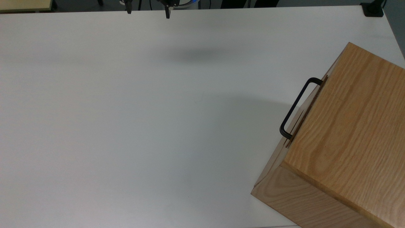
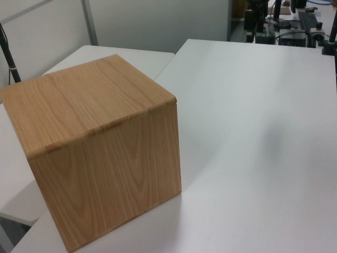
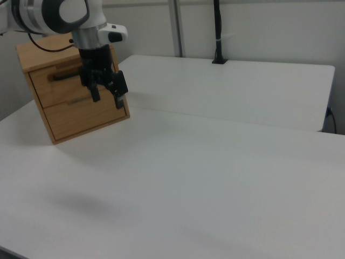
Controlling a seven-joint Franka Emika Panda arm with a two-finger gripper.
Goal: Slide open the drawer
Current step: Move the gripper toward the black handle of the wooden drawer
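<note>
White table [image 1: 126, 126] — drawer [image 3: 62, 86] shut in the cabinet [image 1: 348, 142] at the top view's right edge, well apart from the gripper [image 3: 108, 96], fingers spread, empty — handle [image 1: 295, 107] facing it.

The drawer [image 3: 56, 81], oak-fronted with a black bar handle [image 1: 296, 106], sits shut and flush in the cabinet's upper front.

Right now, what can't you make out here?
- Right view: the hand covers the right end of the drawer handle; gap between them unclear.
- Top view: hand cut off by the top edge above its fingertips.
- Left view: drawer front hidden behind the cabinet.
</note>
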